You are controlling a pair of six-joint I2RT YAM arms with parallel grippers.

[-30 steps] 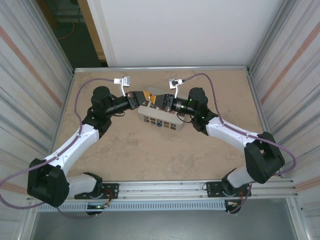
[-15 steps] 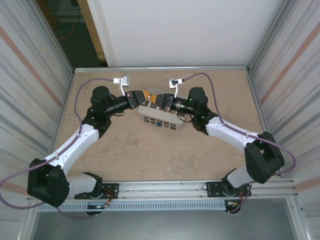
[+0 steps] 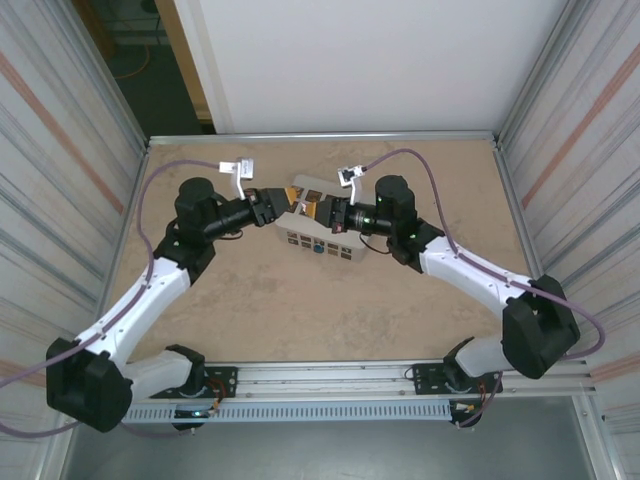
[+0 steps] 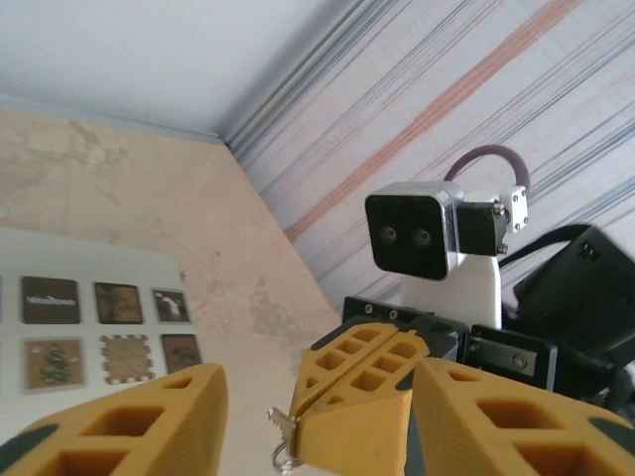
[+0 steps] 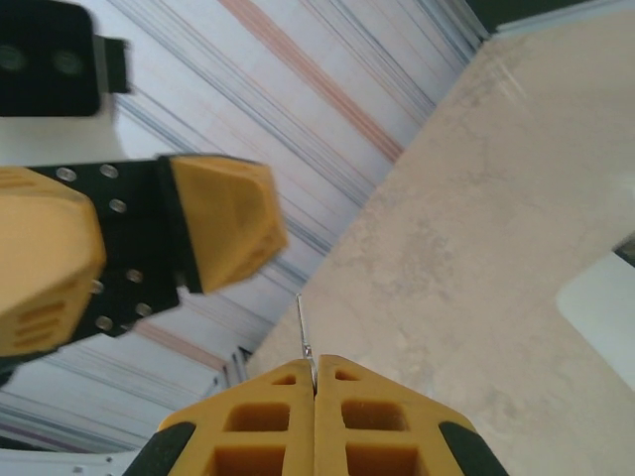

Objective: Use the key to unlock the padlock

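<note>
At the far middle of the worktop (image 3: 300, 310), the two arms meet nose to nose. They meet above a thick grey box (image 3: 322, 243) that lies on the worktop. The box has rows of little square pictures on it.

The left tool (image 3: 274, 203) has its two yellow fingers (image 4: 149, 426) spread apart. From the left wrist camera, the tip of the right tool (image 4: 342, 402) shows in the gap between those fingers. I cannot tell if the two tools touch.

The right tool has its yellow fingers (image 5: 268, 426) pressed tight together. They are clamped on the key (image 5: 304, 332). The key is small and made of metal. Its thin blade sticks out past the tip of the right tool and points toward the left tool. From the left wrist camera, a small metal ring (image 4: 286, 462) hangs under the key. The key is up in the air, between the two tools, above the left part of the box.
</note>
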